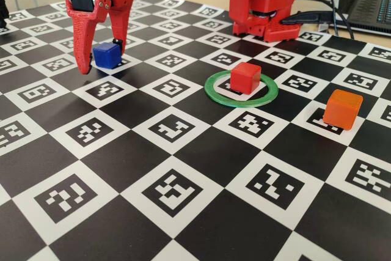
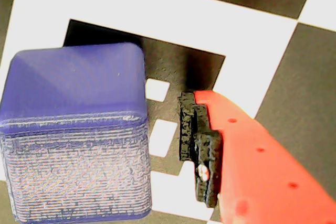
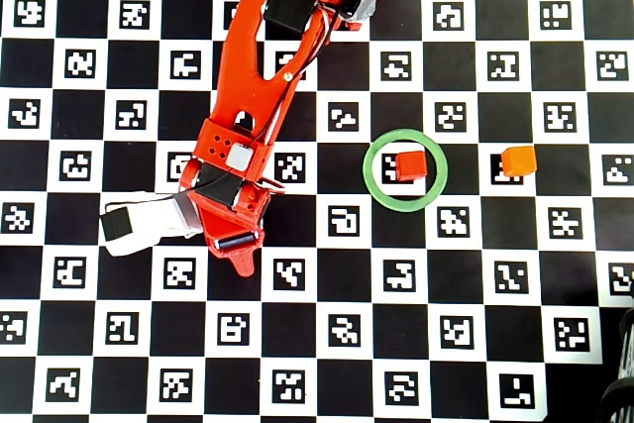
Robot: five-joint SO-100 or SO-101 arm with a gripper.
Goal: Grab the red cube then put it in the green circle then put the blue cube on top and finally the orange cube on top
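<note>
The blue cube (image 1: 107, 54) sits on the bench (image 1: 183, 212) between the spread jaws of the gripper (image 1: 102, 60) — not clamped; the wrist view shows a gap between cube (image 2: 73, 129) and one finger (image 2: 202, 150). The red cube (image 1: 245, 77) lies inside the green circle (image 1: 269, 95).

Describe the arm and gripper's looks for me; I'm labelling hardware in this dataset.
The arm is red 3D-printed plastic with black servo blocks and thin cables along it. The gripper has two tapering red fingers; the wrist view shows one red finger with small round holes and a rough black pad. A white camera housing sits at the wrist.
</note>
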